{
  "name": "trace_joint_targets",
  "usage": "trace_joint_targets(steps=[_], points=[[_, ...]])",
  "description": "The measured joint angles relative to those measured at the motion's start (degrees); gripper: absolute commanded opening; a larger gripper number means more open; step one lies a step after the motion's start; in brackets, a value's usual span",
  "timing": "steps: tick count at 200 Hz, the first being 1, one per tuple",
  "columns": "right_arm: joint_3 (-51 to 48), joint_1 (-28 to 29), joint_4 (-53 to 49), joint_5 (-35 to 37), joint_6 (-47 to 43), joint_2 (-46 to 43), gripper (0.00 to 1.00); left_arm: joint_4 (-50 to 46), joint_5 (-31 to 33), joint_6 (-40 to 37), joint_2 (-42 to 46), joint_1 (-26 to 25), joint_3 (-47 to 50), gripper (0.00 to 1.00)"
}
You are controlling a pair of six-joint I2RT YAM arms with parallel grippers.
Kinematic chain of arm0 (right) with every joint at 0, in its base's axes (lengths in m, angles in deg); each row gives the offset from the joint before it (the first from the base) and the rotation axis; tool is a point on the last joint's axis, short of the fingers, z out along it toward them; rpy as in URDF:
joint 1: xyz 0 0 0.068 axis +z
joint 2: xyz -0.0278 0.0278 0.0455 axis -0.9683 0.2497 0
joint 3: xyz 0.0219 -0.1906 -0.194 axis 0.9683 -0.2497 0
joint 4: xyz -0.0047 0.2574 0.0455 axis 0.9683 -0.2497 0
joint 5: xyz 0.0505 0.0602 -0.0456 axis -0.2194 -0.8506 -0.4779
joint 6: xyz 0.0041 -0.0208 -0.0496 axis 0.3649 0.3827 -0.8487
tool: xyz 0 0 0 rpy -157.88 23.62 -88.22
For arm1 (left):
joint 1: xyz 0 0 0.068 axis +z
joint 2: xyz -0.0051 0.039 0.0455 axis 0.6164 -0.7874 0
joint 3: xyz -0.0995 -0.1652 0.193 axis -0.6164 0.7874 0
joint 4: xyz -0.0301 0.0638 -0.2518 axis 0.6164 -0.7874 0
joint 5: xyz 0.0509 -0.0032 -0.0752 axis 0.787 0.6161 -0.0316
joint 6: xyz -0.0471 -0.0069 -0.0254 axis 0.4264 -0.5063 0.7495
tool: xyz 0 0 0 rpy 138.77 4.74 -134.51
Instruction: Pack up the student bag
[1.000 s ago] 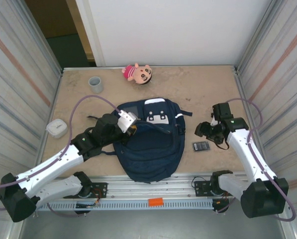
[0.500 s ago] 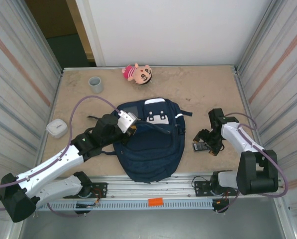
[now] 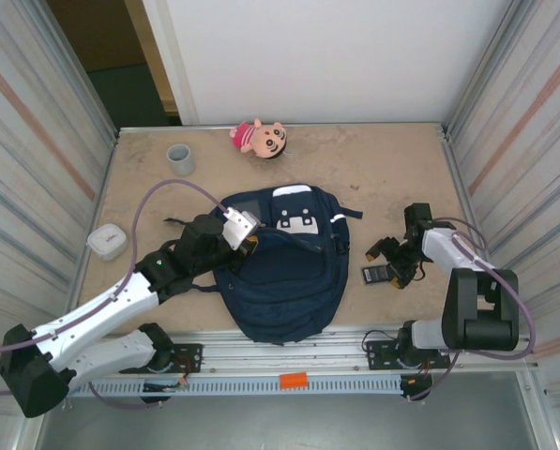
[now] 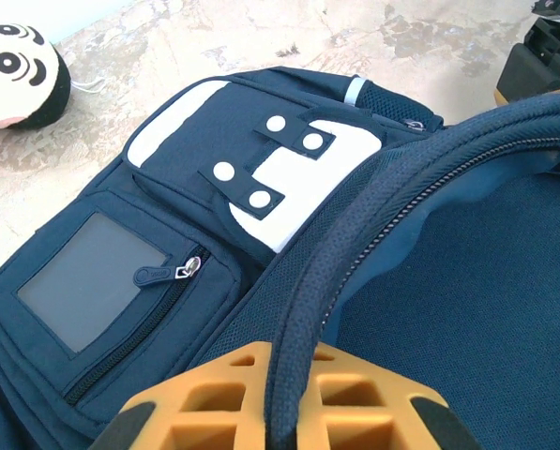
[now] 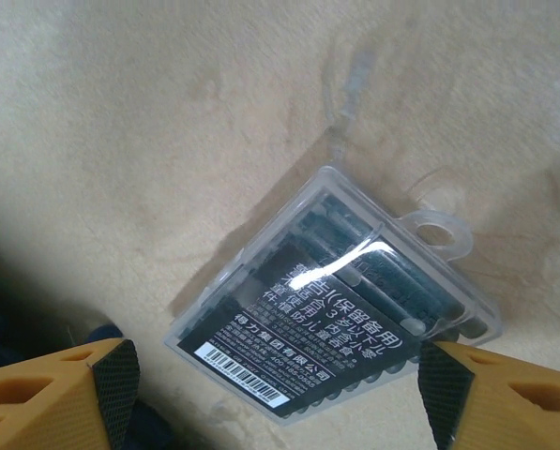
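The student bag (image 3: 289, 281), navy blue with a white buckle patch, lies flat in the middle of the table. My left gripper (image 3: 246, 241) is at its upper left, shut on the padded rim of the bag's opening (image 4: 355, 253), which runs up between the orange fingers (image 4: 214, 403). A clear plastic case with a black label (image 5: 336, 328) lies on the table right of the bag (image 3: 378, 275). My right gripper (image 5: 278, 380) hangs open just above the case (image 3: 392, 267), one finger on either side, neither touching it.
A pink plush doll (image 3: 261, 138) lies at the back centre, also in the left wrist view (image 4: 17, 66). A grey cup (image 3: 180, 159) stands back left and a small white box (image 3: 108, 242) sits by the left wall. Corrugated walls close both sides.
The right arm has folded in and lowered its gripper over the case, with the jaws spread wider. The left arm and the bag have not moved.
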Motion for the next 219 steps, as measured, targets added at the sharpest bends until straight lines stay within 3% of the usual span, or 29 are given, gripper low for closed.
trace_joint_targets(steps=[64,108,157,219], points=[[6.67,0.00,5.51,-3.82,-0.79,7.65,0.77,-0.09,0.02,0.00,0.00,0.00,0.00,0.00],[13.29,0.37,2.89,1.01,-3.54,7.30,0.77,-0.09,0.02,0.00,0.00,0.00,0.00,0.00],[5.14,6.32,-1.40,5.31,-2.27,-1.25,0.77,-0.07,1.05,-0.04,0.07,0.00,0.00,0.00],[4.61,7.21,-1.86,5.73,-1.31,4.15,0.81,-0.15,1.09,-0.02,0.31,0.00,0.00,0.00]])
